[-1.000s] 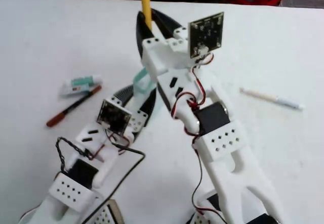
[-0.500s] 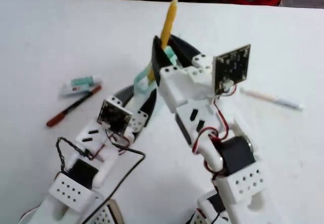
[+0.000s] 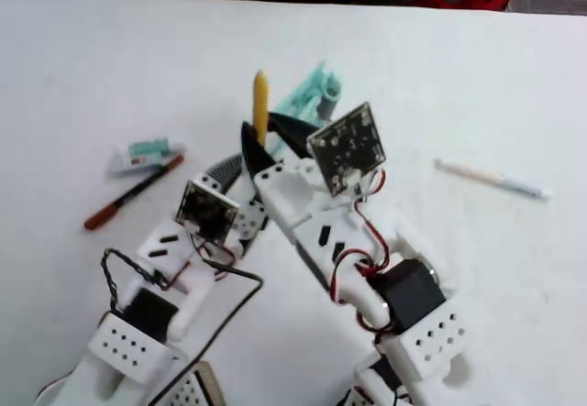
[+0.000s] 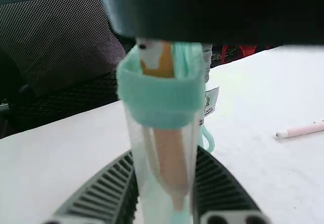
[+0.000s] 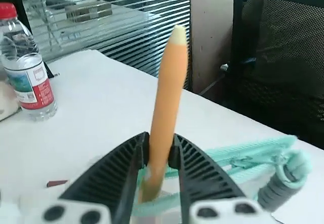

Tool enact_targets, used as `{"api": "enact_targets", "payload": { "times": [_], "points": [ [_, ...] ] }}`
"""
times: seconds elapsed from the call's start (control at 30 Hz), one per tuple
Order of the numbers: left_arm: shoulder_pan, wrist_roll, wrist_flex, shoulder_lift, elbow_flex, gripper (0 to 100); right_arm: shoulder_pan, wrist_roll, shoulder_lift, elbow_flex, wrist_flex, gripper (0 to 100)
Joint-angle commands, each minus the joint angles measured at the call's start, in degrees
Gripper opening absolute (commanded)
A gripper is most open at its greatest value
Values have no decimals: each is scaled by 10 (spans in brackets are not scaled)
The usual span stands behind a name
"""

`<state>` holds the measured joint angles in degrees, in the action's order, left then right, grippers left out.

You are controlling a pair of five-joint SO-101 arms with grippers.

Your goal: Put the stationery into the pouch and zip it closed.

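Left gripper (image 4: 164, 155) clamped on mint-trimmed clear pouch (image 4: 159, 102), mouth held open toward right gripper (image 5: 158, 143). Right gripper's jaws closed on orange pen (image 5: 169, 97): lower end inside pouch between left jaws, upper end sticking out past right fingertips. Judged about one item part-done; pen not released.

Left to do: red pen (image 3: 133, 193) and small teal-white item (image 3: 145, 154) beside left arm, pink-white pen (image 3: 491, 178) well apart from right gripper. Zip not closed.

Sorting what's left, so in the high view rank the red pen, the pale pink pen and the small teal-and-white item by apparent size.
Largest: red pen and pale pink pen, alike in length, so no ranking between them.
Smallest: small teal-and-white item.
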<state>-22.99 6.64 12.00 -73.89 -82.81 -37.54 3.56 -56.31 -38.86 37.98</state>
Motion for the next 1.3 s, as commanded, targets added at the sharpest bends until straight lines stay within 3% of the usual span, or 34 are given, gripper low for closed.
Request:
{"api": "enact_targets", "payload": {
  "times": [0.0,0.07,0.13,0.33,0.47,0.63,0.77,1.07,1.27],
  "points": [
    [7,0,-9,-3,11,125,-3,13,-7,54,54,201],
    [7,0,-9,-3,11,125,-2,15,-10,74,76,317],
    [7,0,-9,-3,11,125,9,17,-11,94,90,351],
    [7,0,-9,-3,10,125,119,12,-7,158,99,239],
    [7,0,-9,-3,9,124,253,13,18,166,99,204],
    [7,0,-9,-3,9,124,427,25,150,170,97,203],
    [7,0,-9,-3,9,124,495,135,302,213,97,201],
    [7,0,-9,-3,9,123,518,495,636,381,216,201],
    [7,0,-9,-3,8,124,553,580,782,511,218,201]
  ]
}}
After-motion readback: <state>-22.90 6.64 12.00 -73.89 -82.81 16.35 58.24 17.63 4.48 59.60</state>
